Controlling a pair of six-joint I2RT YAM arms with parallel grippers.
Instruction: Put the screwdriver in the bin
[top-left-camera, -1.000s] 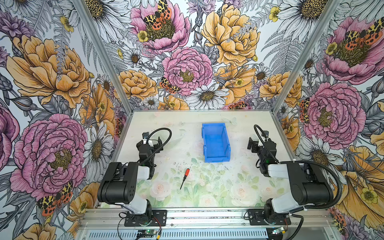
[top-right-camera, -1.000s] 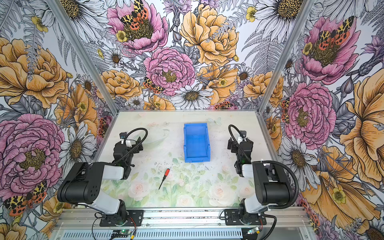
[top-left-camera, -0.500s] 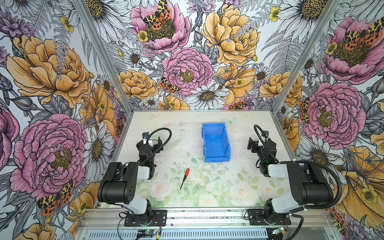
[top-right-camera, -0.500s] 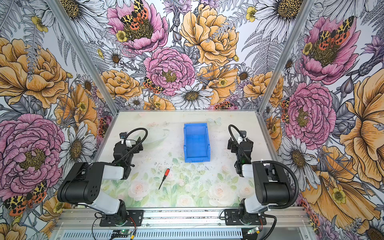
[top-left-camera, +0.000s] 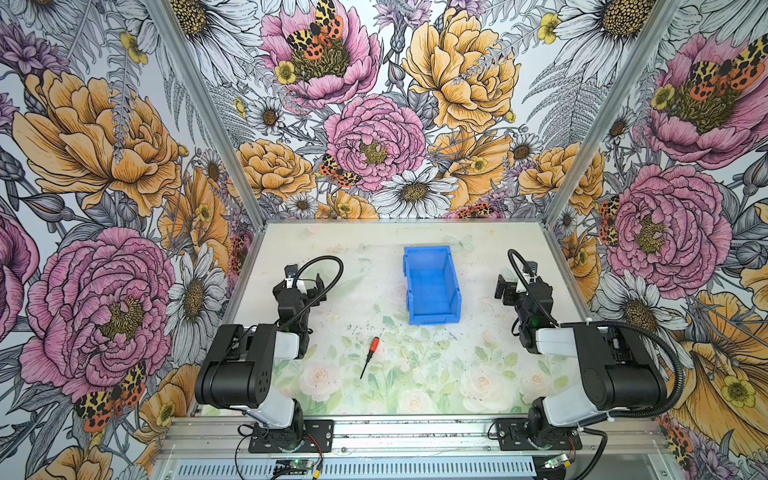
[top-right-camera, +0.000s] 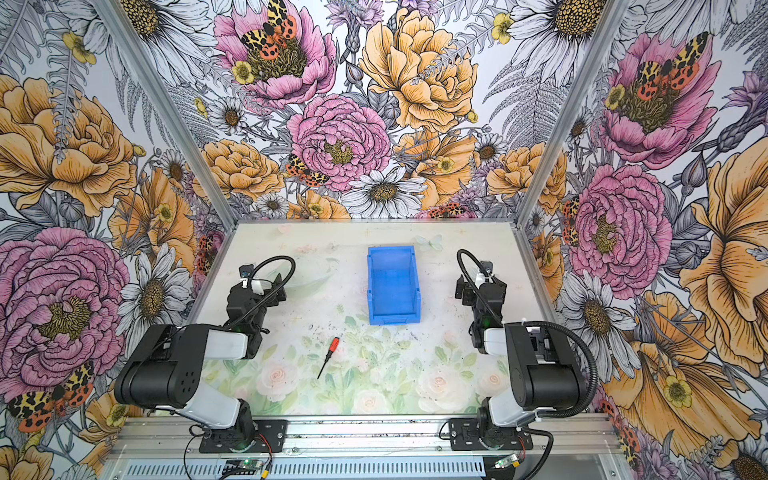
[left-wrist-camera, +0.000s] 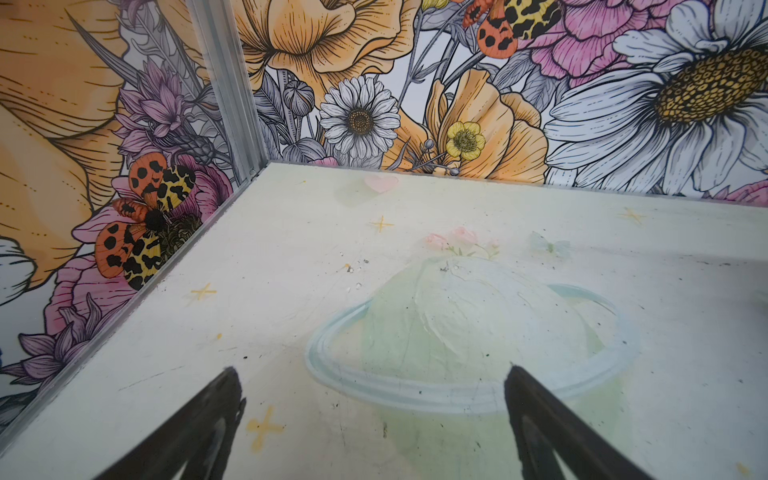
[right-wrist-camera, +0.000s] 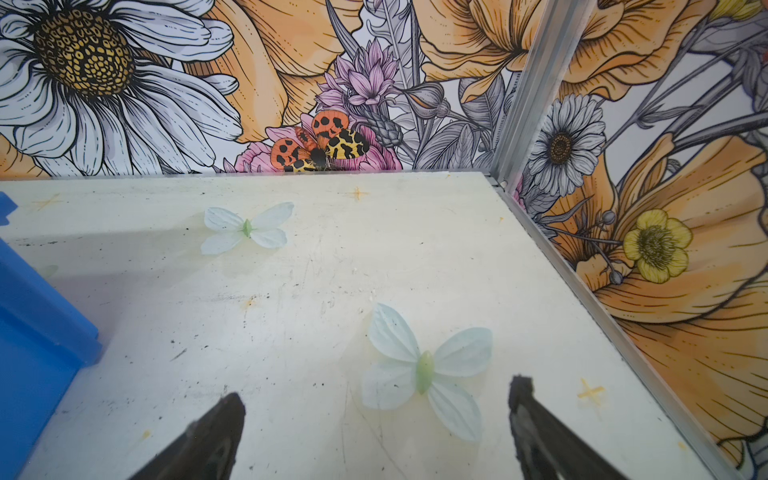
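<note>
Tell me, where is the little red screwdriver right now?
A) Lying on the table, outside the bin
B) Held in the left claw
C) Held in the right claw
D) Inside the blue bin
A: the screwdriver lies flat on the table, clear of the bin, while the left gripper and the right gripper both stand open and empty.

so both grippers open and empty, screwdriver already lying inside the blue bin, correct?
No. The screwdriver lies on the table in front of the bin, outside it; both top views show that. The left gripper and right gripper are open and empty.
</note>
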